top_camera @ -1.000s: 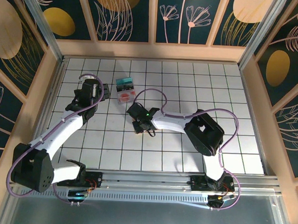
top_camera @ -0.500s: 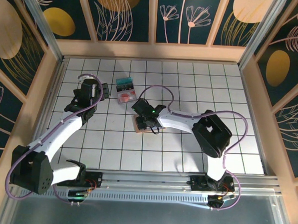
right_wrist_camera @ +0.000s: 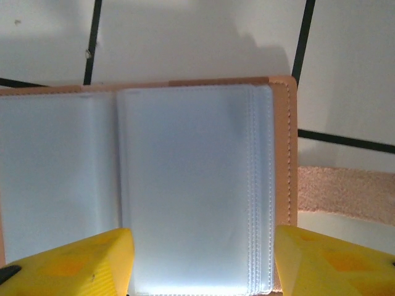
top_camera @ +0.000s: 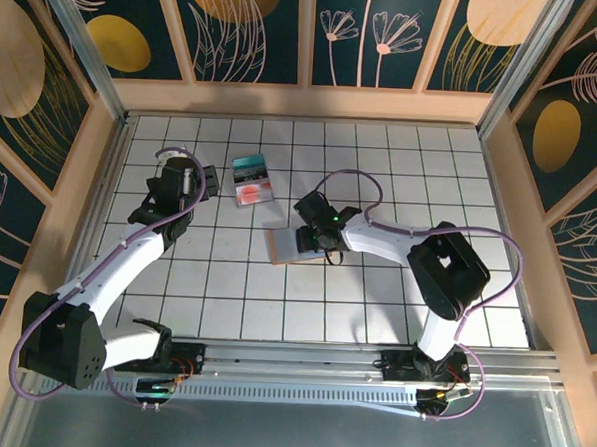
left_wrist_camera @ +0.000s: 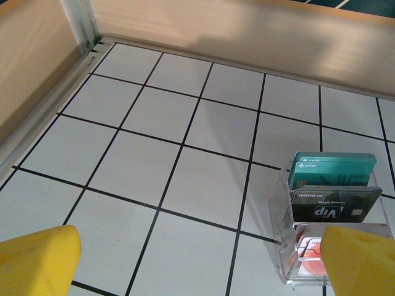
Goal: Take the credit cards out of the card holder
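**Card holder open under the right claw, nothing pinning it**

Card holder (right_wrist_camera: 185,185) lies spread open near the middle of the counter (left_wrist_camera: 154,123), pale sleeves up, snap tab (right_wrist_camera: 345,194) trailing right. The sleeves in view look blank; whether a card hides deeper in the stack I cannot tell. The right claw (right_wrist_camera: 200,259) hangs over the right-hand page, partly open, gripping nothing. The credit cards (left_wrist_camera: 333,185) stand in a clear rack (left_wrist_camera: 281,246) further left and far, just ahead of the left claw (left_wrist_camera: 197,259), wide open and empty. Risk: pinching the slick sleeves would probably drag or fold the loose holder, since nothing steadies it, or catch several leaves at once.
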